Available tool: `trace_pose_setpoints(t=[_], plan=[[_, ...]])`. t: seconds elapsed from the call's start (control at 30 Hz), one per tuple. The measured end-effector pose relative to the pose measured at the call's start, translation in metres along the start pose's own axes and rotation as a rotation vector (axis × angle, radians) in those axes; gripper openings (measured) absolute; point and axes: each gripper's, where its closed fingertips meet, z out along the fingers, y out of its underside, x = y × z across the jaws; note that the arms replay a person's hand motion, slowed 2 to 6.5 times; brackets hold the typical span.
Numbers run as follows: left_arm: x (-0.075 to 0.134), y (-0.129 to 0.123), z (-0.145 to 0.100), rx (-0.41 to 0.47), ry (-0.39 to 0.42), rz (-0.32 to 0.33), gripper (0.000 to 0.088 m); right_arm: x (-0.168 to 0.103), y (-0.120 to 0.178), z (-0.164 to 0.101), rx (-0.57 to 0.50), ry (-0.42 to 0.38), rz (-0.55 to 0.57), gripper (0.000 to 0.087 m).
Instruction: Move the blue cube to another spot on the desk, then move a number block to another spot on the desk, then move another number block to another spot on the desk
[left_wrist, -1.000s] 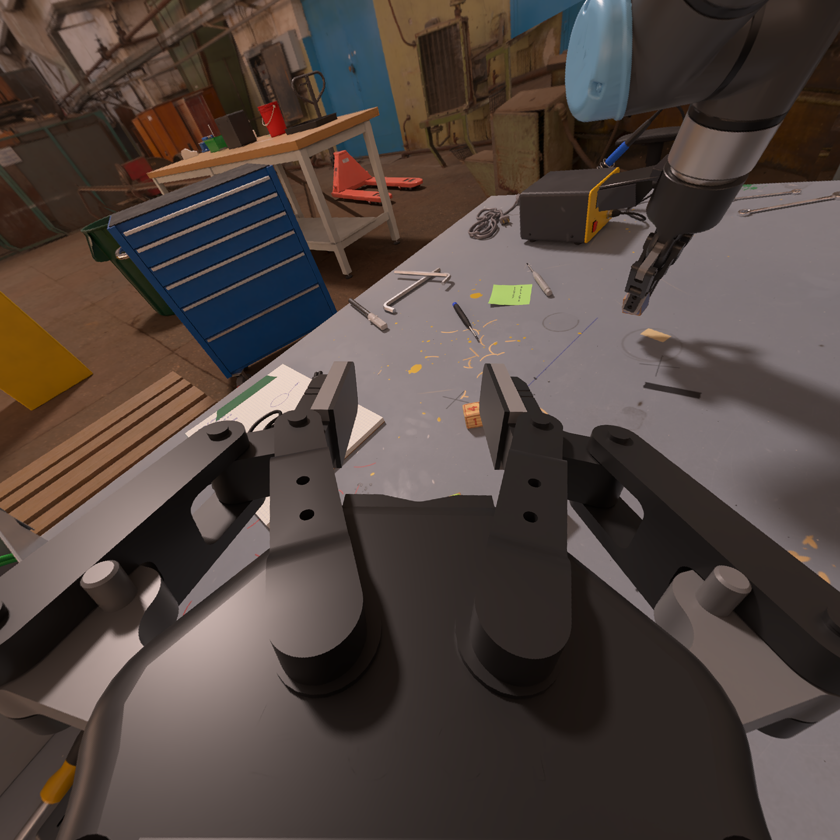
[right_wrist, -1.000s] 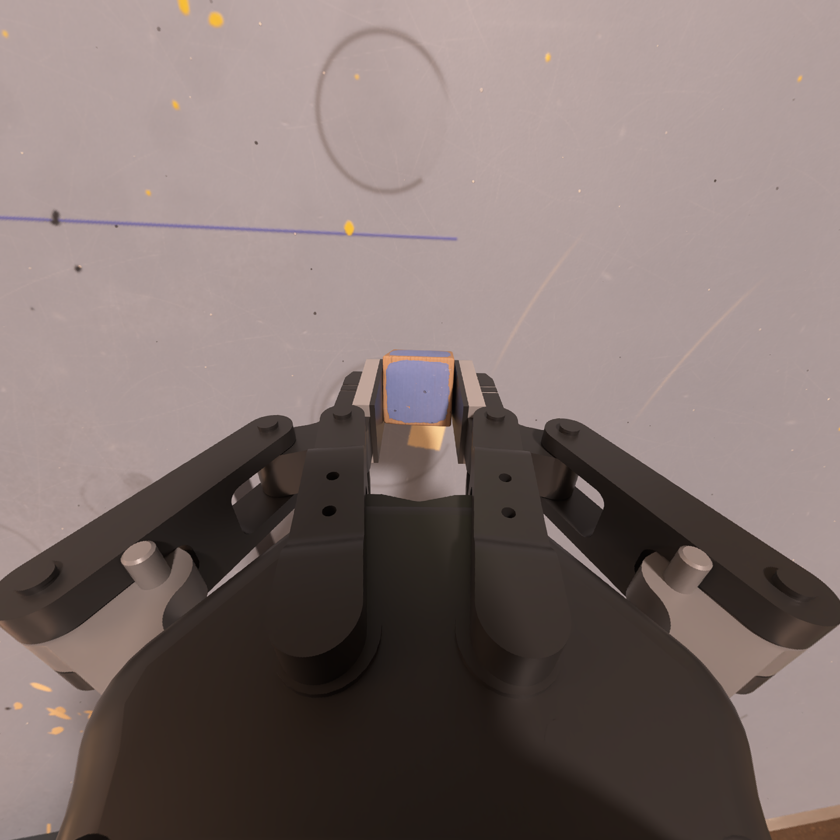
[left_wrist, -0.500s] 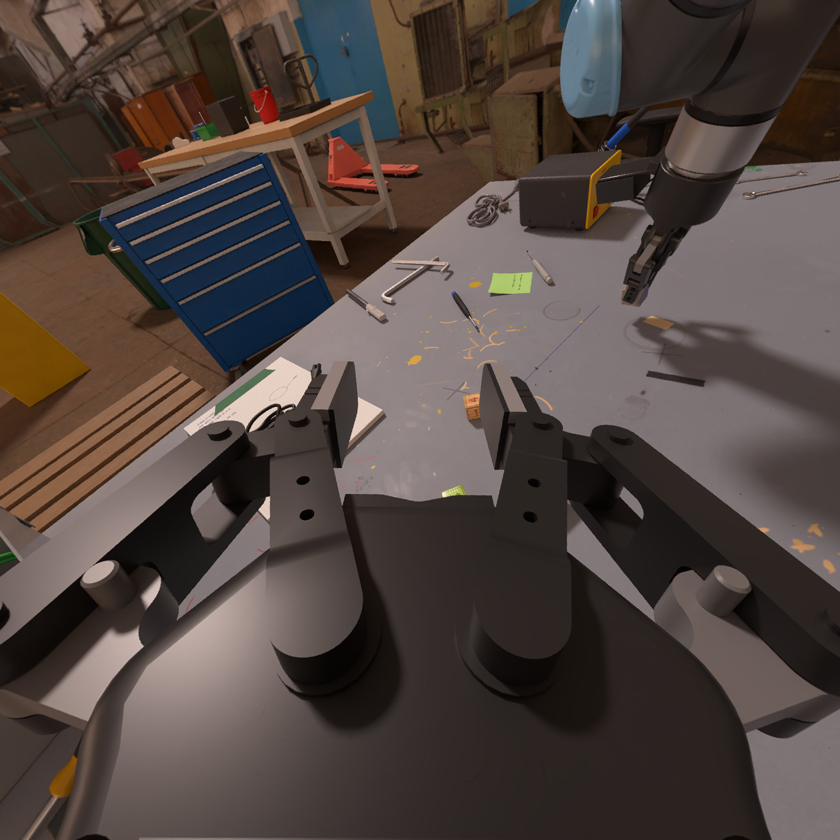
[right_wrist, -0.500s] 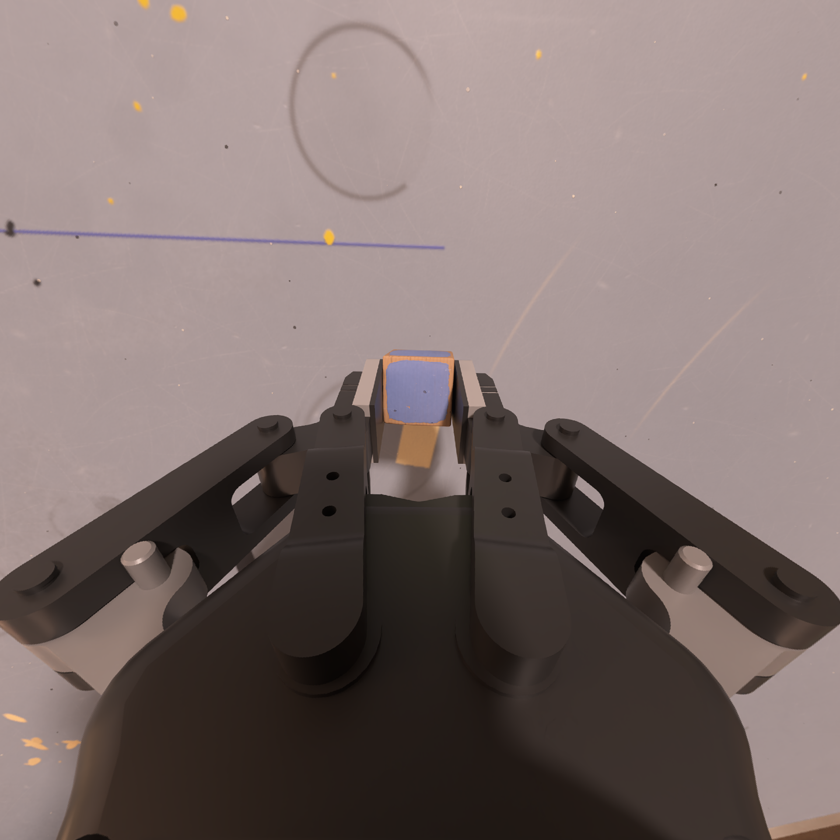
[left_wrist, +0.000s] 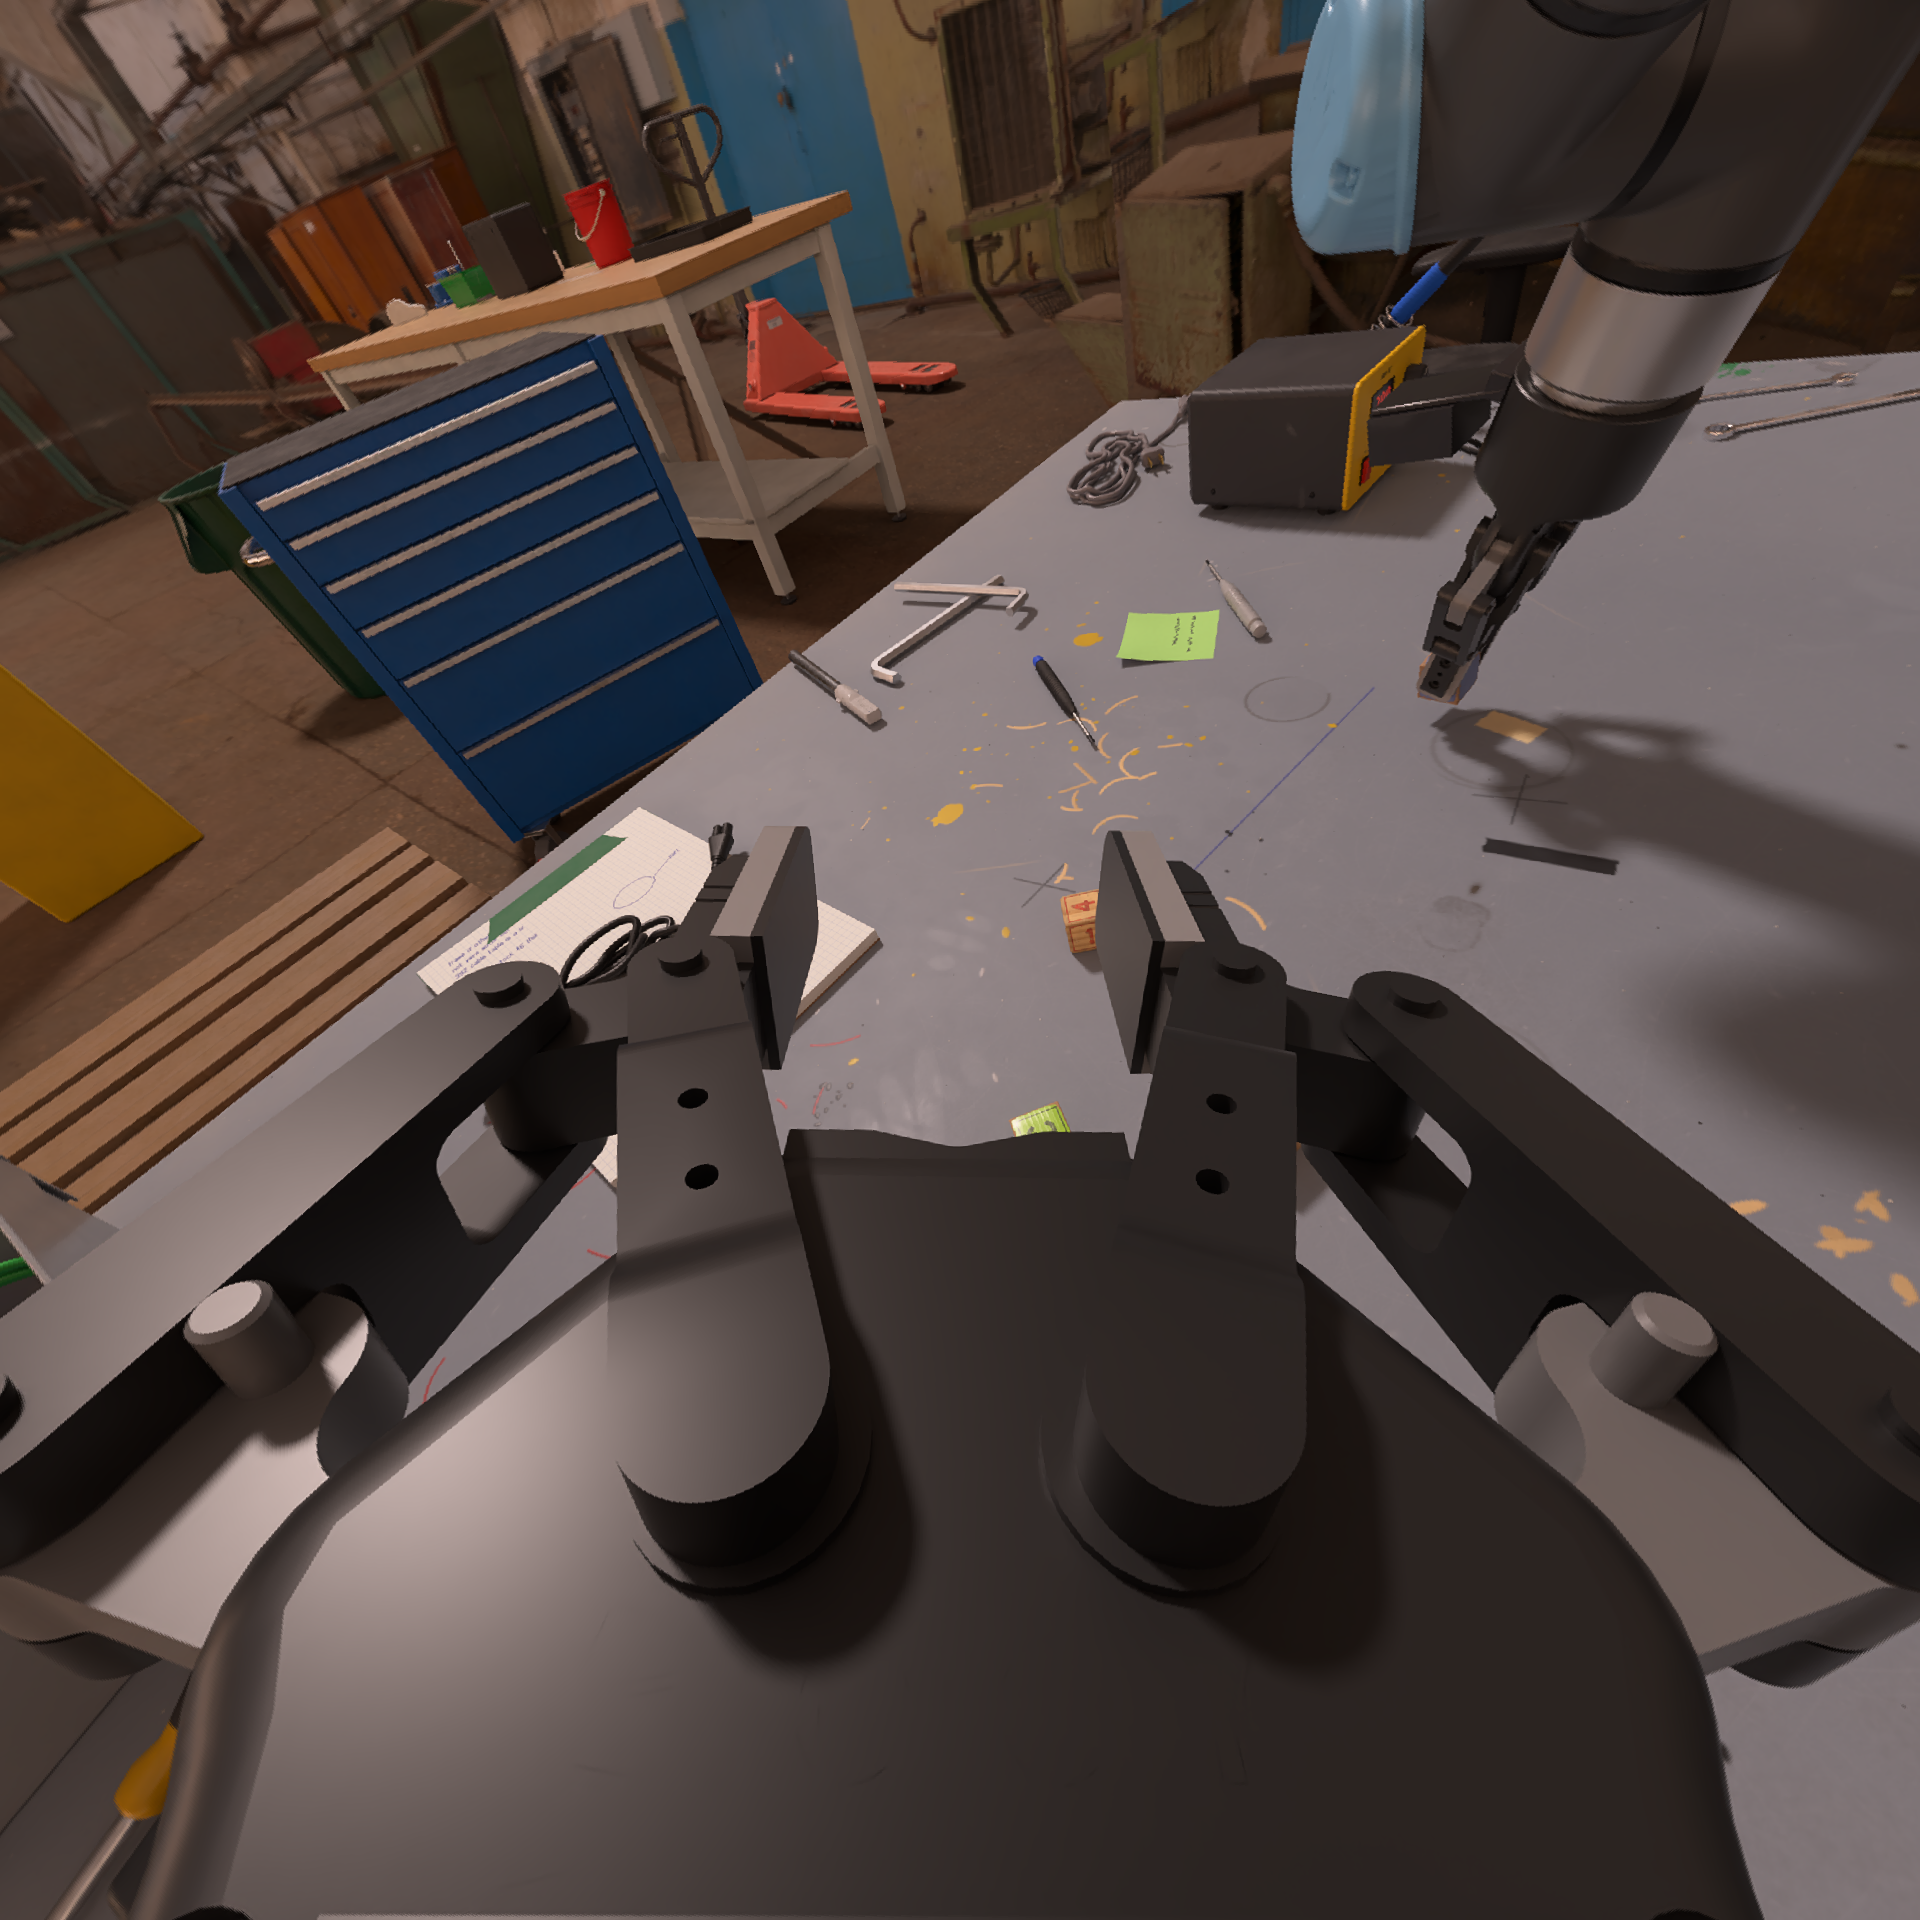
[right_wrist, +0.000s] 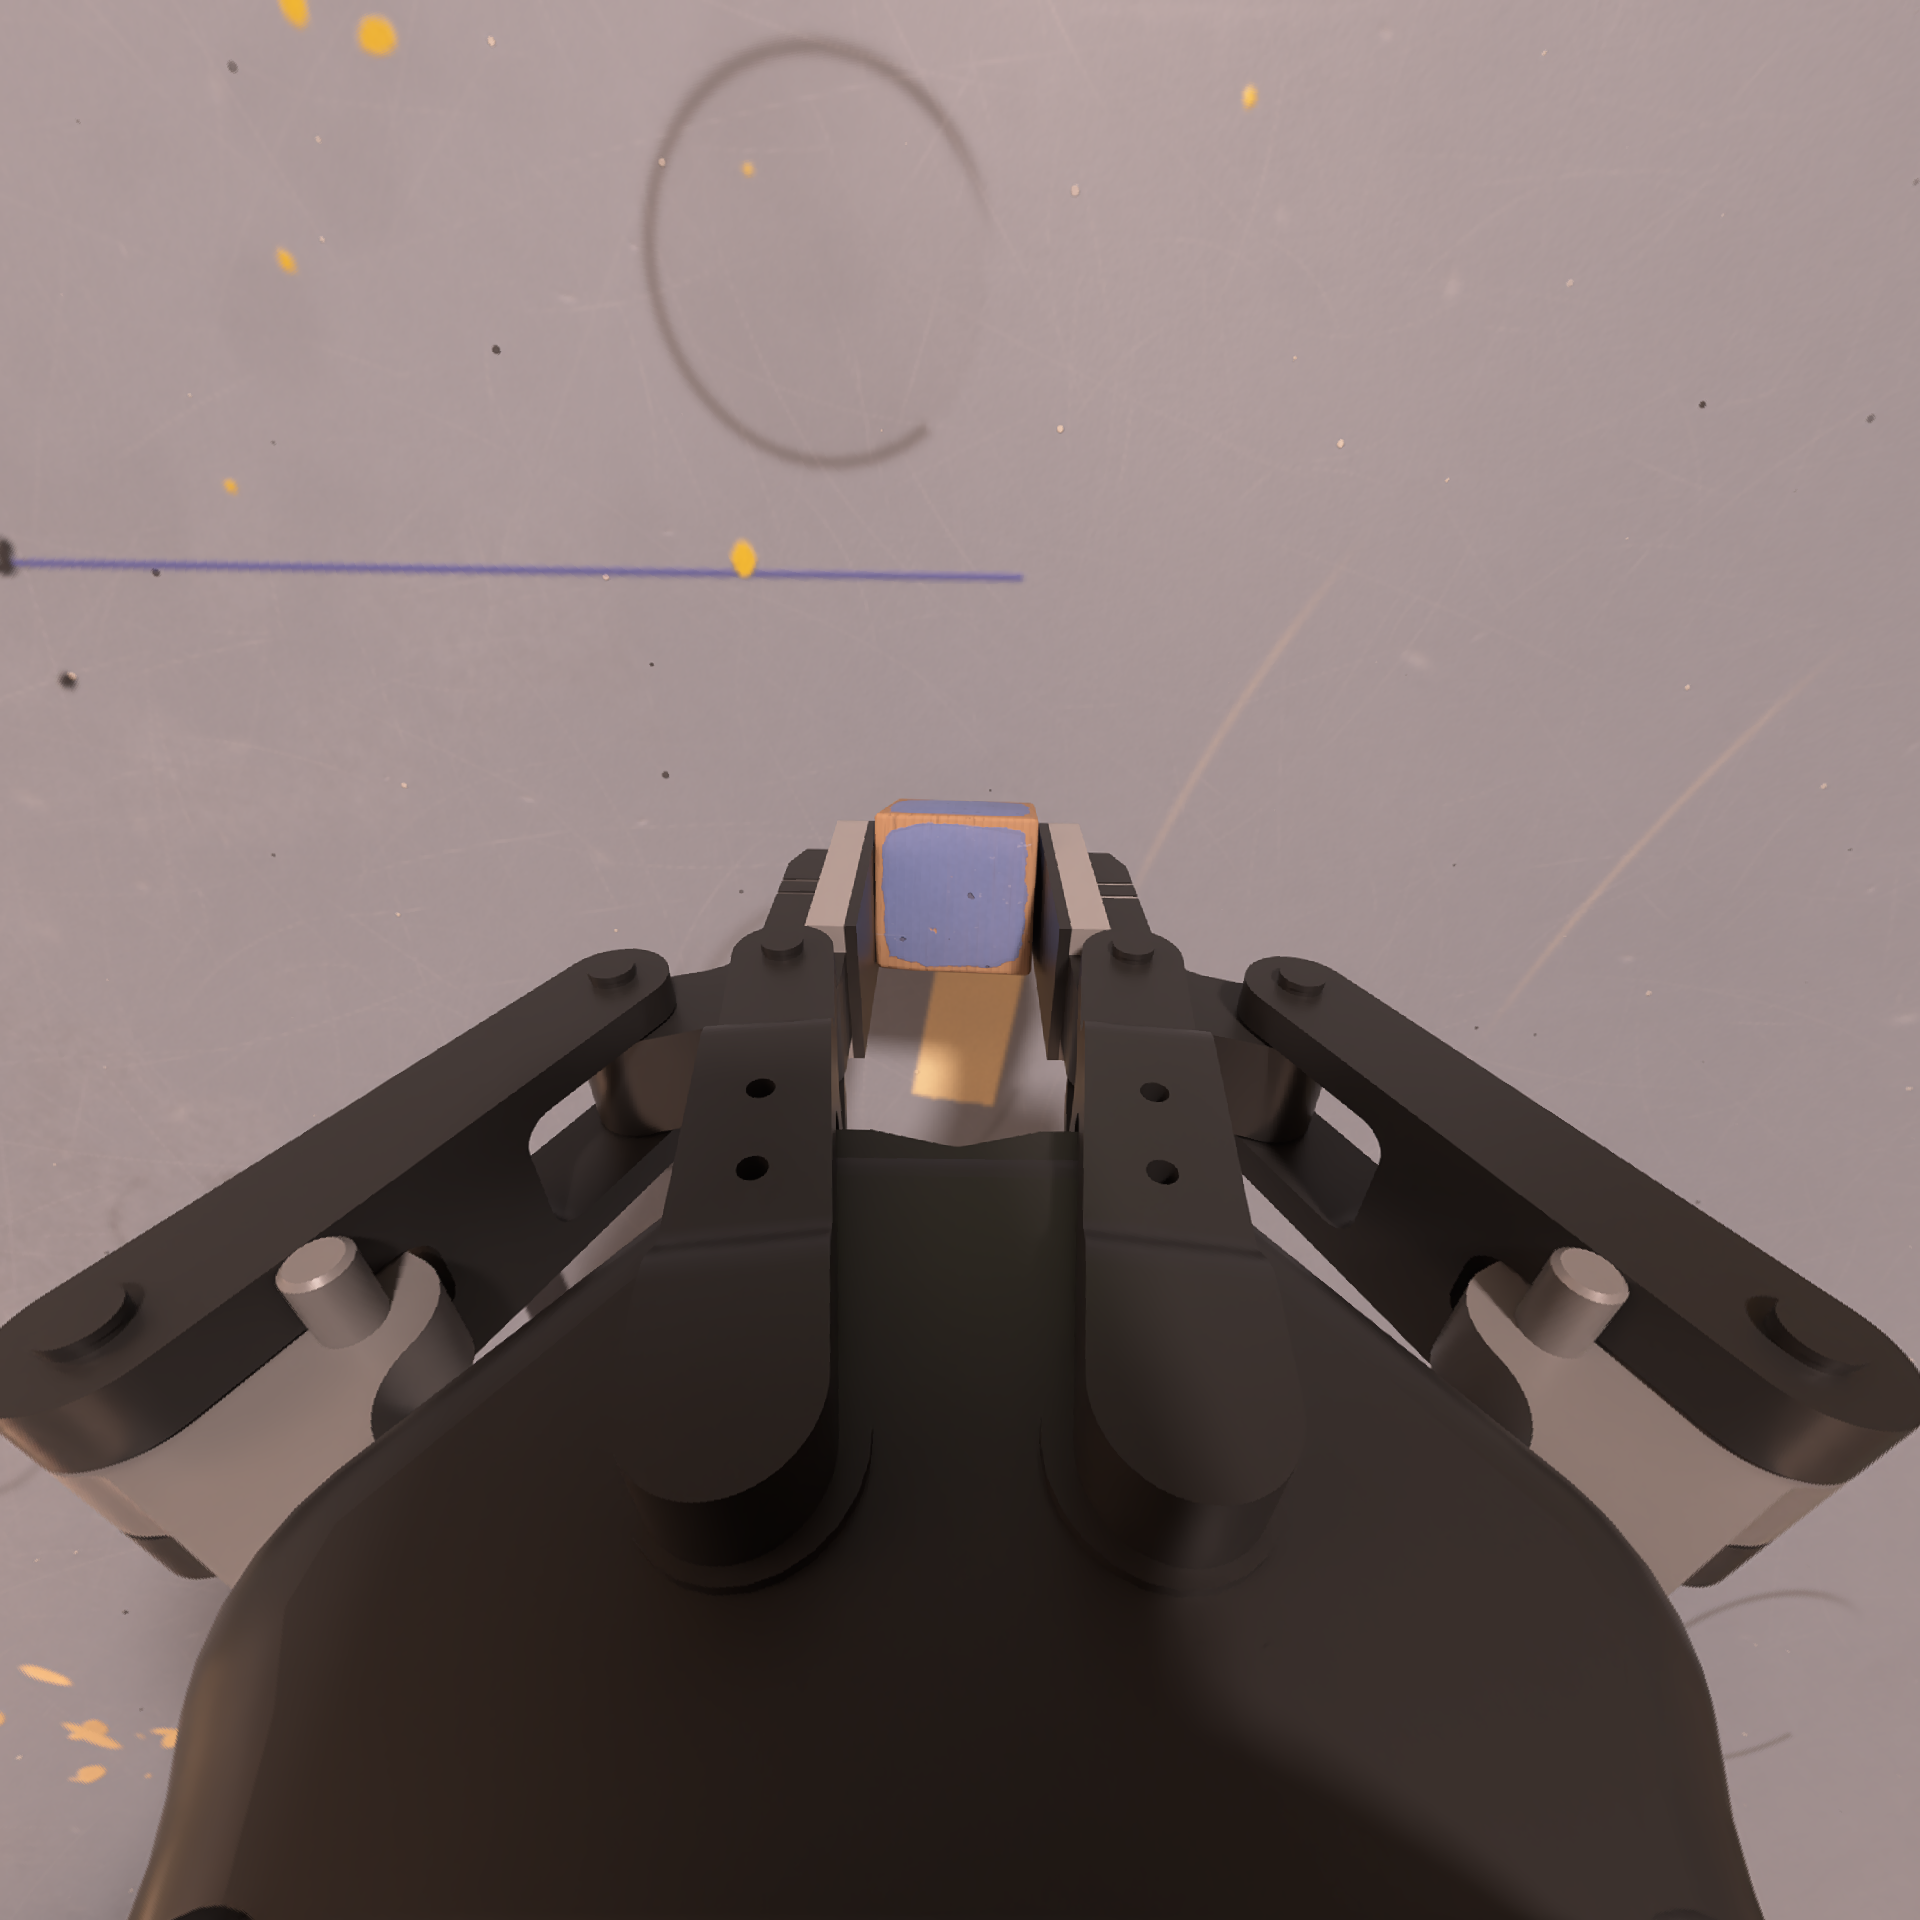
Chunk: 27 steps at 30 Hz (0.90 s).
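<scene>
Across the grey desk (left_wrist: 1714, 644), largest thing in view, take the drawn ring (right_wrist: 816, 249) as the landmark. Ring sits lower and nearer the right gripper (right_wrist: 956, 904) than half a second back, so the arm has travelled toward it; blue line (right_wrist: 520, 567) shifted likewise. Judgement: first step mid-carry, blue cube not yet set down.

Right gripper: fingers closed narrow, clamping the blue cube (right_wrist: 956, 899) on both side faces, held clear of the desk short of the ring, on the near side of the line.

Left gripper (left_wrist: 951, 925): fingers spread wide, holding nothing, idle well away from the ring.

Orange number block (left_wrist: 1081, 920) rests just beside its right finger; green number block (left_wrist: 1041, 1122) peeks nearer its palm. Both untouched.
</scene>
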Motion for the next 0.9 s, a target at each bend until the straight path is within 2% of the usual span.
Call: trace_pose_setpoints(t=[0.9], plan=[[0.005, 0.005, 0.003, -0.028, 0.003, 0.031, 0.0491, 0.004, 0.003, 0.012, -0.008, -0.026, 0.024, 0.0261]])
